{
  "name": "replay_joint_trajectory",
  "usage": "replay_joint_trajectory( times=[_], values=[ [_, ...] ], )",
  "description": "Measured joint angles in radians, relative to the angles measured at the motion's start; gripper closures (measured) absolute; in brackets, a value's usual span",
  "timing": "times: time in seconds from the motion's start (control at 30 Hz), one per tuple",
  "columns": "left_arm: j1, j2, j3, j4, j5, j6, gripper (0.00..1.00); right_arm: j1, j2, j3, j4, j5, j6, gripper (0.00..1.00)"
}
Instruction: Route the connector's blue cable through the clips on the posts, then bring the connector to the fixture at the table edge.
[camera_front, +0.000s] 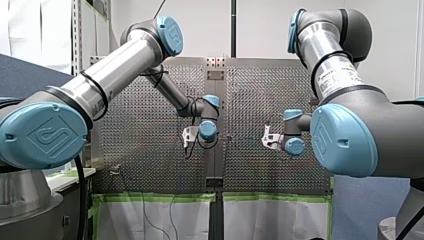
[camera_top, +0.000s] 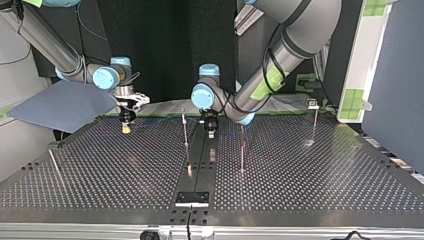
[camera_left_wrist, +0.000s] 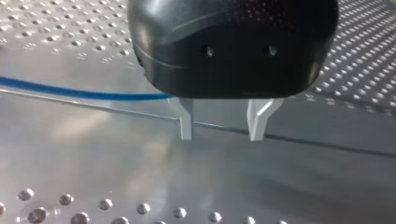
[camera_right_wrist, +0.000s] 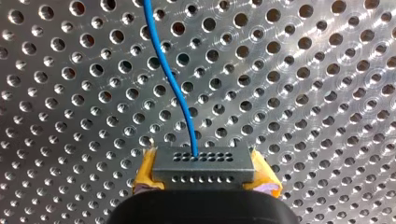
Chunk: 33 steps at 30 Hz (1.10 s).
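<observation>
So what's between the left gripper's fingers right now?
Nothing. In the left wrist view the left gripper's open fingers frame only bare table; the blue cable runs beside one finger, outside the gap.

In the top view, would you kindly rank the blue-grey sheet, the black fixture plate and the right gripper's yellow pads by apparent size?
1. blue-grey sheet, largest.
2. black fixture plate, though nearness to the camera enlarges it.
3. yellow pads, clearly smallest.
</observation>
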Motion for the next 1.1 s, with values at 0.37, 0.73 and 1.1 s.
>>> replay_joint_trajectory(
  times=[0.37, 0.73, 1.1],
  values=[
    [-0.020, 0.013, -0.011, -0.052, 0.046, 0.035, 0.00, 0.003, 0.000, 0.000, 0.012, 0.000, 0.001, 1.00],
    [-0.061, 0.079, -0.068, -0.031, 0.047, 0.041, 0.00, 0.006, 0.000, 0.000, 0.018, 0.000, 0.000, 1.00],
    [-0.093, 0.121, -0.157, 0.009, 0.099, 0.054, 0.00, 0.009, 0.000, 0.000, 0.020, -0.001, 0.000, 1.00]
  ],
)
